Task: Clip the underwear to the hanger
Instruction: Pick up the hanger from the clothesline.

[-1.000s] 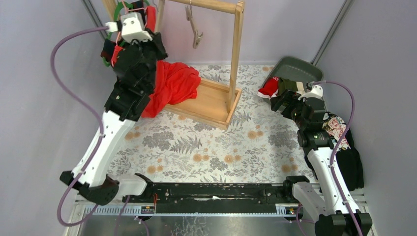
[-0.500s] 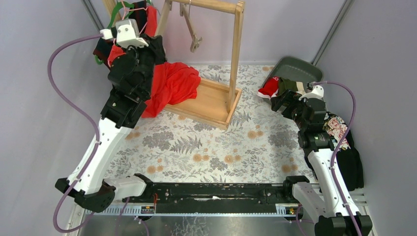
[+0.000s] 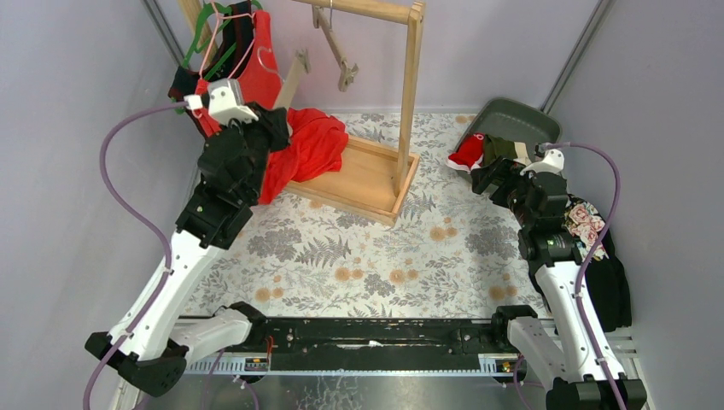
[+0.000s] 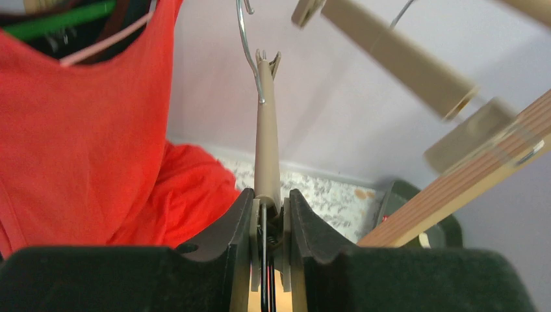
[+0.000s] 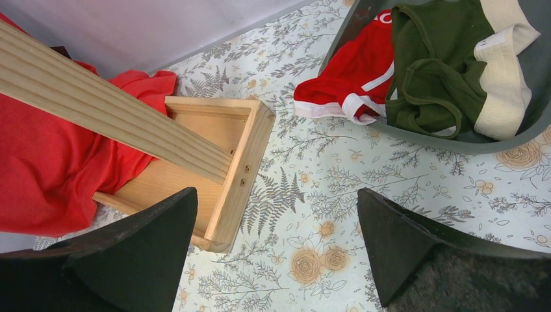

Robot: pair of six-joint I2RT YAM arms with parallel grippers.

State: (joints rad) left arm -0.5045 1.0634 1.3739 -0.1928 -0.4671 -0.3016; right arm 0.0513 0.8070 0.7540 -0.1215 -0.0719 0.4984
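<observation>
My left gripper point(image 4: 270, 207) is shut on the lower end of a beige clip hanger point(image 4: 266, 136), which stands up from between the jaws with its wire hook point(image 4: 244, 29) on top. From above, that hanger point(image 3: 298, 70) pokes up and back from the left gripper point(image 3: 280, 115), beside the wooden rack. The underwear lies in a grey tray point(image 3: 515, 115) at the back right: a bright red brief point(image 5: 351, 81) point(image 3: 467, 152) and an olive brief with a cream waistband point(image 5: 442, 71) point(image 3: 504, 147). My right gripper point(image 5: 276, 247) point(image 3: 487, 175) hangs open and empty over the floral table just before the tray.
The wooden rack's base point(image 3: 367, 175) and top rail point(image 3: 367, 8) stand at the back centre. A second beige hanger point(image 3: 341, 55) hangs from the rail. A red tank top point(image 3: 256, 60) hangs at the rack's left, with a red cloth heap point(image 3: 303, 145) below it. Black floral cloth point(image 3: 589, 226) lies at the right.
My left arm has drawn down and toward the near side from the rack's top left, with the beige hanger in its jaws. The hanger on the rail has swung. The right arm is still.
</observation>
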